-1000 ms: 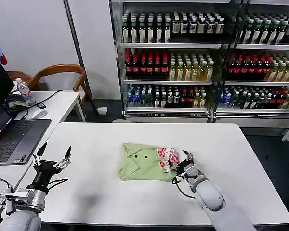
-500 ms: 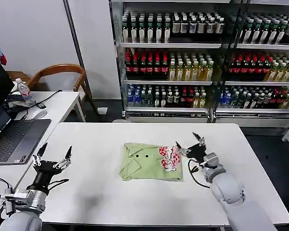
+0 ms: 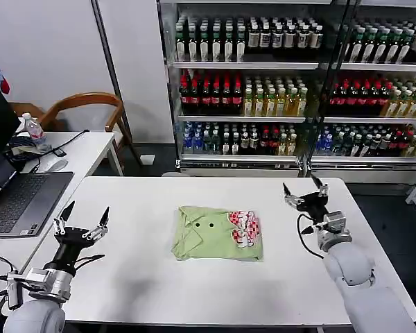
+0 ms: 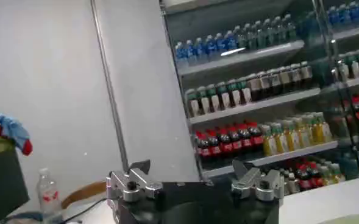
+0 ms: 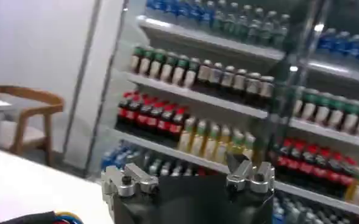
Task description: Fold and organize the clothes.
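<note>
Right gripper (image 3: 304,192) is up off the table near the right edge, fingers spread wide and holding nothing, well apart from the shirt (image 3: 217,234). Left gripper (image 3: 82,220) hovers over the left edge, also wide open and empty. The shirt sits folded into a neat rectangle mid-table (image 3: 145,277), patch and buttons facing up. Looks like both arms are parked clear because the folding is basically done.
</note>
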Available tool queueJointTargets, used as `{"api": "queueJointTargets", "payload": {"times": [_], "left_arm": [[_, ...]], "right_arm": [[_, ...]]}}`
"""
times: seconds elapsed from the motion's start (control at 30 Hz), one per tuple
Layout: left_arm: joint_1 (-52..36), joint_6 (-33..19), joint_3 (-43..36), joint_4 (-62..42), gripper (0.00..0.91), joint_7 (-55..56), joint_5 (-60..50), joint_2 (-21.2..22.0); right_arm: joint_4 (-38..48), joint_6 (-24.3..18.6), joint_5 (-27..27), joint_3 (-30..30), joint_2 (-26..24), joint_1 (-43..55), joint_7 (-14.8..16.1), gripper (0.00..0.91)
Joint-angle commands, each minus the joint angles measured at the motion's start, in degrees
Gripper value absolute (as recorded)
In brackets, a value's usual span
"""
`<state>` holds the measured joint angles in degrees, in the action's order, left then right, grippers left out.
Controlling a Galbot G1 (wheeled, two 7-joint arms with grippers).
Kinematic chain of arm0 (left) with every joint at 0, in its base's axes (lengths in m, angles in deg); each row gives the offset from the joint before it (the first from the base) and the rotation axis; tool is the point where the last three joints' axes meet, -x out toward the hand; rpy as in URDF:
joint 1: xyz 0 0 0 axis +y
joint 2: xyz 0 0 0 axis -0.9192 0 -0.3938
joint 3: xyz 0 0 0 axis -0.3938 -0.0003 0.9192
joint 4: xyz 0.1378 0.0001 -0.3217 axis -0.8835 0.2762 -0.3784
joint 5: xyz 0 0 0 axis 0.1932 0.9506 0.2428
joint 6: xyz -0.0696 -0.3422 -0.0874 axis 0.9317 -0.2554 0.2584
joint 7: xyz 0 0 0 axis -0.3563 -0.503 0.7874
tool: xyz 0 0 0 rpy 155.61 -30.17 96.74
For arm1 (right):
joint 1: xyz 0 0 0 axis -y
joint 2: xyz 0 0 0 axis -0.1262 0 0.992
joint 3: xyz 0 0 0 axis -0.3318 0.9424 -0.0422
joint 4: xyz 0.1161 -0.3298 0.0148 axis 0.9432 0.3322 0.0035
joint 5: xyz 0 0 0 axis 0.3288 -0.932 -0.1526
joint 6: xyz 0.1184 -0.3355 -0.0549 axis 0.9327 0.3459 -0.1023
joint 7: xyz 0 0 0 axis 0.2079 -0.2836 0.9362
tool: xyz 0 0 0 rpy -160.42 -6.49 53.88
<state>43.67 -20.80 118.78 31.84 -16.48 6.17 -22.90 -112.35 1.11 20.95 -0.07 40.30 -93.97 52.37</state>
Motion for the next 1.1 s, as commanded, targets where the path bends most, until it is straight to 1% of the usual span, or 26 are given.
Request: {"api": "queueJointTargets", "payload": {"times": [0.03,0.17,0.4,0.47,0.67,0.73,0.8,0.83,1.03,1.1], "left_arm": [[-2.05,-0.92,-5.82,0.14,0.907,2.11,-2.43,-1.1],[-3.13,-0.69,-7.89,-0.6,0.907,5.0,-2.87,-2.08],[-4.95,-0.92,-7.37,-2.2,0.907,5.03,0.37,-3.27],[-5.34,-0.83,-7.28,-2.23,0.907,5.07,0.51,-3.46],[-7.35,-1.07,-7.84,-3.13,0.907,4.93,-1.31,-3.03],[-8.16,-1.02,-7.85,-3.46,0.907,4.97,-0.71,-3.11],[-8.4,-0.26,-7.78,-3.37,0.907,5.9,0.34,-3.27],[-8.32,-0.08,-7.76,-3.25,0.907,5.98,1.23,-3.44],[-8.42,-0.87,-8.21,-3.61,0.907,5.9,0.99,-4.52],[-9.43,-2.05,-9.37,-5.17,0.907,5.8,1.05,-5.18]], "right_arm": [[0.96,-4.2,0.34,-5.46,0.26,-2.76,-1.66,0.907],[0.2,-4.43,0.15,-5.58,1.15,-3.84,-1.64,0.907],[-0.93,-4.11,-0.12,-5.85,1.74,-5.59,-1.66,0.907],[-1.44,-2.91,-0.56,-5.94,1.37,-5.83,-0.95,0.907],[-1.33,-4.72,-2.92,-5.07,1.74,-5.83,-0.05,0.907],[-1.41,-4.96,-3.98,-4.99,2.24,-6.05,-0.12,0.907],[-1.57,-5.16,-5.34,-5.13,2.44,-6.68,0.51,0.907],[-1.92,-5.21,-5.49,-5.29,2.34,-7.45,1.03,0.907],[-3.05,-5.21,-5.83,-6.31,1.32,-9.37,1.34,0.907],[-2.19,-5.14,-6.35,-5.99,0.66,-9.32,1.41,0.907]]}}
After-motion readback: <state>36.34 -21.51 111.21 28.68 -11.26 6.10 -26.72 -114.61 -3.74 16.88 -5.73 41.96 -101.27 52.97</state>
